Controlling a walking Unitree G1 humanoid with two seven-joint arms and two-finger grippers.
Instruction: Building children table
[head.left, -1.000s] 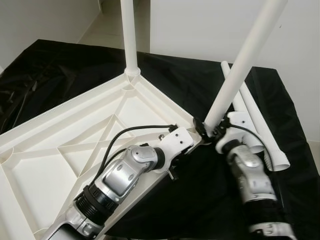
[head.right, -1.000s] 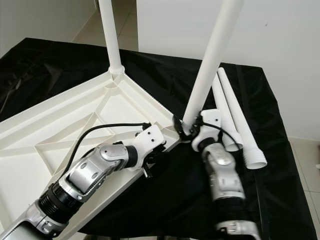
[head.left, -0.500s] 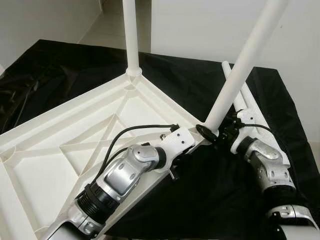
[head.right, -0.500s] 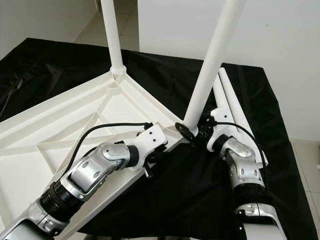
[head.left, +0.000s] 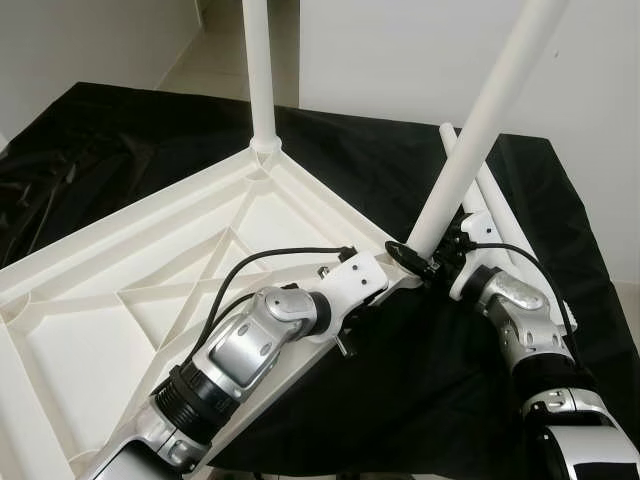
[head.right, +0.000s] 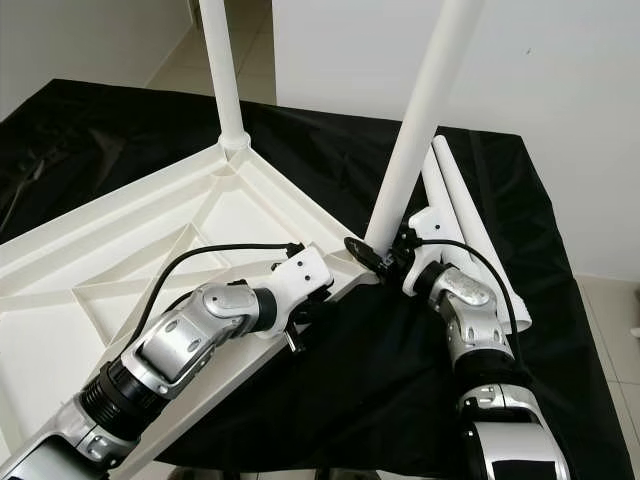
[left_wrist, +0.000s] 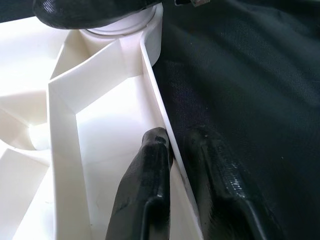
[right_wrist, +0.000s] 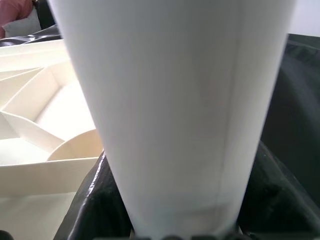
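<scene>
**Left eye view: tabletop held at its rim, leg gripped at the corner socket**

In the left eye view, a black cloth (head.left: 150, 130) is seen spread over the table, and on it a white plastic tabletop (head.left: 120, 300) is laid upside down, its ribbed underside facing up. One white leg (head.left: 260, 70) is seen standing upright in the far corner socket. A second leg (head.left: 480, 120) rises at a slant from the near right corner of the tabletop, its lower end at the corner socket. Two loose legs (head.left: 500, 215) are seen lying side by side on the cloth just beyond that corner, to the right of the slanted leg.

The left arm is stretched along the near right edge of the tabletop. In the left wrist view, the left pincer (left_wrist: 172, 150) is seen closed on the tabletop's thin side wall, one black finger (left_wrist: 150, 175) inside the rim and the other outside against the cloth, a short way along the rim from the corner socket.

The right pincer (head.left: 420, 262) is placed at the foot of the slanted leg, right beside the corner. In the right wrist view, the leg (right_wrist: 175, 100) is seen clasped between the black fingers (right_wrist: 95, 200), which touch it on both sides.
</scene>
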